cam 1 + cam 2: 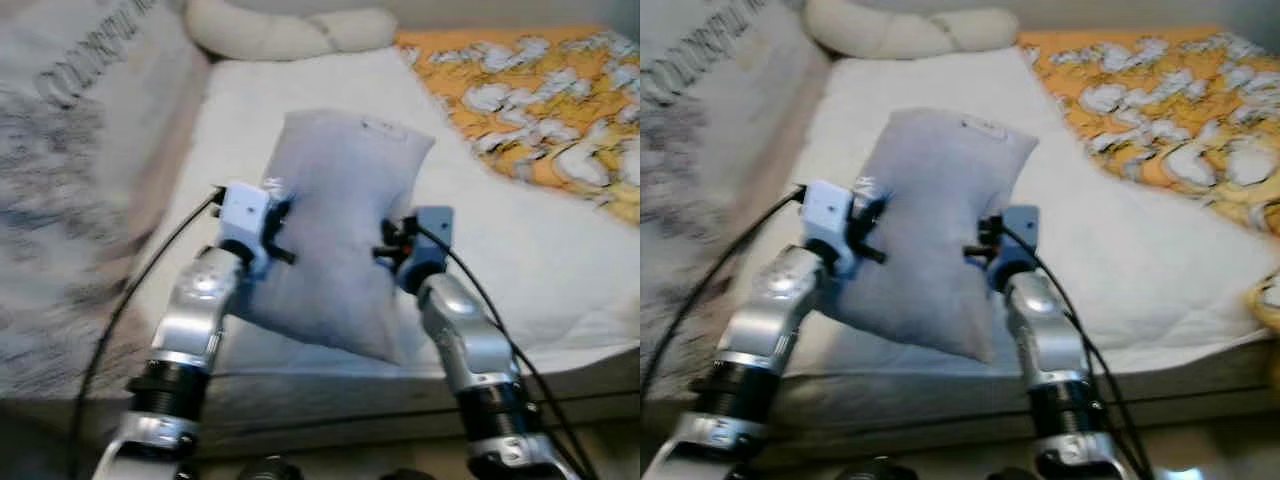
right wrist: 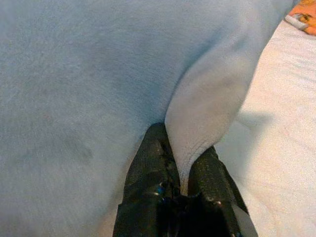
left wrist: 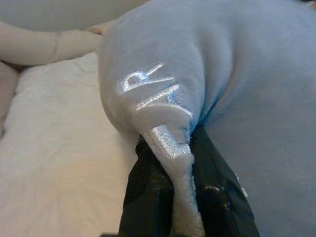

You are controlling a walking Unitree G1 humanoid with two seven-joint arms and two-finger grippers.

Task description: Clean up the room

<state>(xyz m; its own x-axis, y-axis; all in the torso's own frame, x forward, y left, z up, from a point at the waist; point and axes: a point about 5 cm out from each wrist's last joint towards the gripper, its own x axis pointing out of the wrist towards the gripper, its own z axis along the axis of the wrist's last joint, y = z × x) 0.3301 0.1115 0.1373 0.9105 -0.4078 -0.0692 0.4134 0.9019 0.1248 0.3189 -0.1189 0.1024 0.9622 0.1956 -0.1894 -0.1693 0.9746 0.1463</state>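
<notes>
Above the white bed (image 1: 540, 260), a grey pillow (image 1: 335, 230) hangs pinched between left tool (image 3: 180, 197) and right tool (image 2: 182, 182).

The pillow (image 1: 335, 230) hangs over the bed (image 1: 520, 260), quilt (image 1: 530, 100) behind right, bolster (image 1: 290, 30) behind.

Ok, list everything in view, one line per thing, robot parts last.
pillow: 1, pale blue-grey, held up over the bed's near edge between both grippers
bed sheet: 1, white, covering the bed
long cushion: 1, cream, at the head of the bed
patterned blanket: 1, orange and white, on the bed's right side
lettered blanket: 1, grey-beige, left of the bed
left gripper: 1, black, pinching the pillow's left edge
right gripper: 1, black, pinching its right edge
</notes>
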